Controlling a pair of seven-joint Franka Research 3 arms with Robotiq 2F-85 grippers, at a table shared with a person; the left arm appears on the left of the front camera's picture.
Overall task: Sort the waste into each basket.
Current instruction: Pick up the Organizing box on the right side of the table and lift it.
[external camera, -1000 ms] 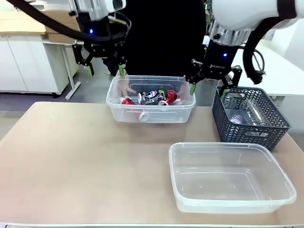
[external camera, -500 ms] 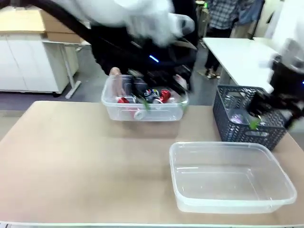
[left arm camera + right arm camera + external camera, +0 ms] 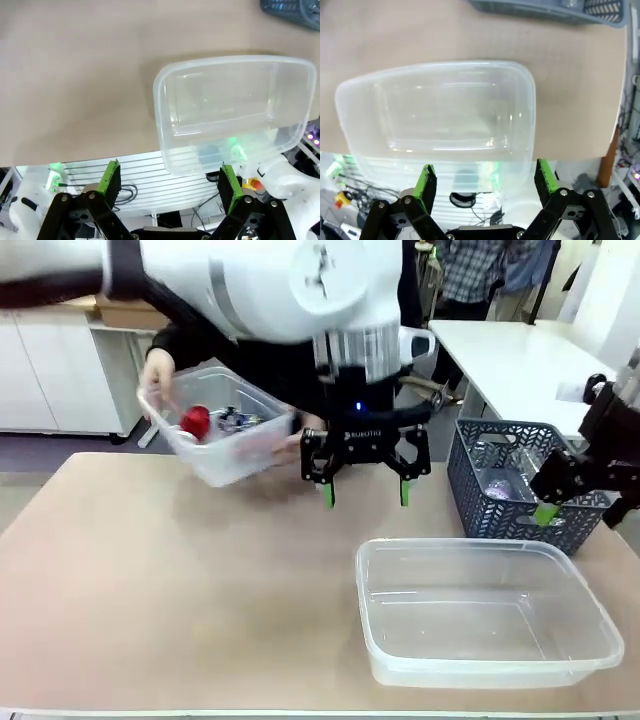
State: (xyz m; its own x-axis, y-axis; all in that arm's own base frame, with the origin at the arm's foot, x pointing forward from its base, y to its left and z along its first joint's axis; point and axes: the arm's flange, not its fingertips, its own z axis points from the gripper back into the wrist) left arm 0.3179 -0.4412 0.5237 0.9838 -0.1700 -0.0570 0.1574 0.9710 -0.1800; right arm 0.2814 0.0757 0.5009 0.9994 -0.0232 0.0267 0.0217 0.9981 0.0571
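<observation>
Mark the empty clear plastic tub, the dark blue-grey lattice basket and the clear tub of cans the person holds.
Empty clear plastic tub [image 3: 450,625]: front view, bare floor.
Dark blue-grey lattice basket [image 3: 488,518]: front view, front wall.
Clear tub of cans [image 3: 232,466]: front view, lower side wall.

The front camera sits low at the near edge of the surface [image 3: 150,590], facing across it. Both wrist cameras look steeply down, fairly close. All three share the clear tub [image 3: 480,546] by the near right corner.
</observation>
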